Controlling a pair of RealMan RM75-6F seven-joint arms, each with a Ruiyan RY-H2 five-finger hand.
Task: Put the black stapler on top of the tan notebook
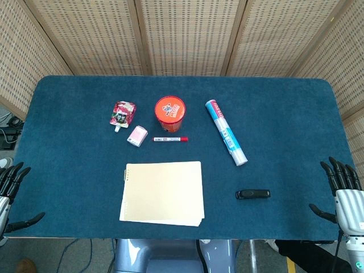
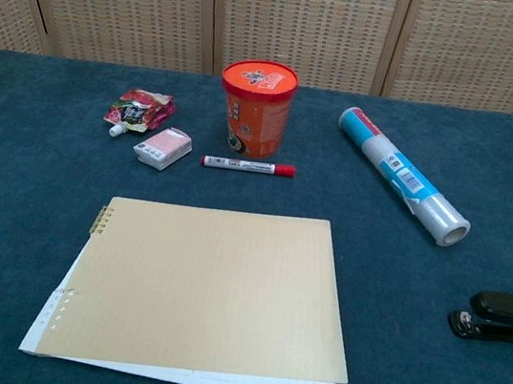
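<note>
Head view shows my right hand (image 1: pixel 346 193) at the right edge of the table (image 1: pixel 68 114), fingers (image 1: pixel 339 173) spread and pointing away from me, thumb out toward the middle, holding nothing. My left hand (image 1: pixel 10 196) sits at the far left edge the same way, fingers apart and empty; neither hand shows in the chest view. Going inward from my right fingers, the first thing I meet is the black stapler (image 1: pixel 253 194), lying flat on the blue cloth near the front edge, its long axis running left to right, so one end points at my right hand. It is well apart from both hands but plainly nearer the right, so I judge the right hand should take it. Further left, past a bare strip of cloth, lies the tan notebook (image 1: pixel 163 192), flat, with loose white sheets showing under its cover in the chest view; nothing rests on it. Beyond these, toward the back, sit an orange cup (image 1: pixel 170 113), a red marker (image 1: pixel 170 139) and a plastic-wrapped roll (image 1: pixel 226 132), clear of the stapler-to-notebook path.
</note>
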